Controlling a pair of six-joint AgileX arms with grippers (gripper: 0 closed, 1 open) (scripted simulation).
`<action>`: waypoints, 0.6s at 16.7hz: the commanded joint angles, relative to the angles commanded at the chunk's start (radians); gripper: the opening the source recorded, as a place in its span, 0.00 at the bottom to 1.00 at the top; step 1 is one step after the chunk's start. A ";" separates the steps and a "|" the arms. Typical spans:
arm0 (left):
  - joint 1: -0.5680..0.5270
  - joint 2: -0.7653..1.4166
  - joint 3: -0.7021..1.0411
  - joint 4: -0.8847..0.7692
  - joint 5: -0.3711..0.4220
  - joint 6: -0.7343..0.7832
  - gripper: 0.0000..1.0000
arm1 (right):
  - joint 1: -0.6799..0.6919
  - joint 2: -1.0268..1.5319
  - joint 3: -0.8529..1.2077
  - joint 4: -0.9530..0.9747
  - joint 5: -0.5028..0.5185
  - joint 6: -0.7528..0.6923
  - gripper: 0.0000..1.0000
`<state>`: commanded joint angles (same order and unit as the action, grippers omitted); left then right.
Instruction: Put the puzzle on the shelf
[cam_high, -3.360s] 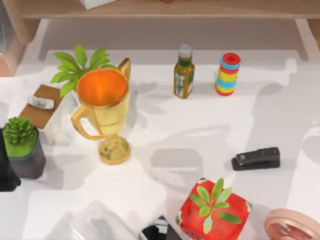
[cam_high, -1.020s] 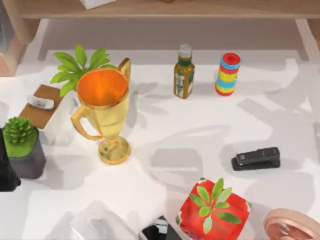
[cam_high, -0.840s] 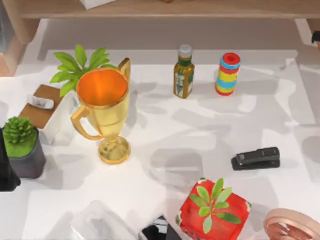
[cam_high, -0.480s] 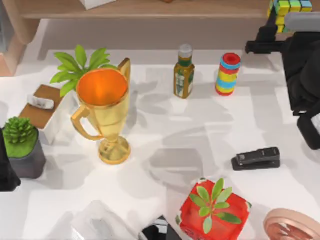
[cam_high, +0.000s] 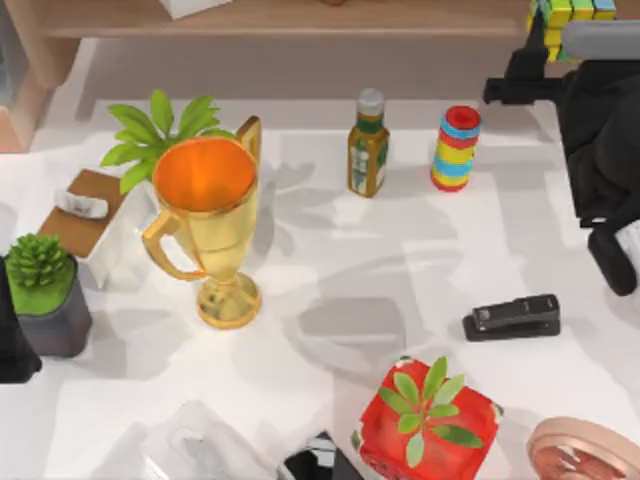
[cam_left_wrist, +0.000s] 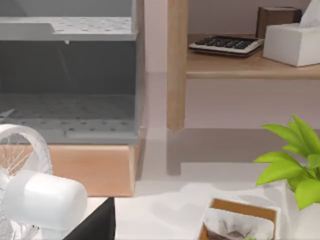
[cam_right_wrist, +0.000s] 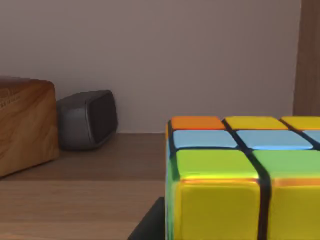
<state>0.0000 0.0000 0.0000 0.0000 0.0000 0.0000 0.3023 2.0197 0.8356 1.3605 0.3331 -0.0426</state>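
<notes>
Right gripper (cam_high: 556, 38) holds the puzzle (cam_high: 572, 12) over the shelf (cam_high: 300, 17) at its right end.

trophy: gold cup (cam_high: 207, 225), upright, left of centre on the surface
bottle: green-labelled (cam_high: 368, 145), beside the ring stack (cam_high: 456, 148)
stapler: black (cam_high: 512, 316), lying right
red pot: leafy plant (cam_high: 427, 420), near edge
</notes>
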 joint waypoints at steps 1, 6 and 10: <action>0.000 0.000 0.000 0.000 0.000 0.000 1.00 | -0.004 0.009 0.024 -0.011 -0.003 0.001 0.00; 0.000 0.000 0.000 0.000 0.000 0.000 1.00 | -0.041 0.110 0.270 -0.126 -0.032 0.003 0.00; 0.000 0.000 0.000 0.000 0.000 0.000 1.00 | -0.065 0.199 0.433 -0.223 -0.060 0.008 0.00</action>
<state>0.0000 0.0000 0.0000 0.0000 0.0000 0.0000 0.2377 2.2187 1.2682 1.1376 0.2735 -0.0350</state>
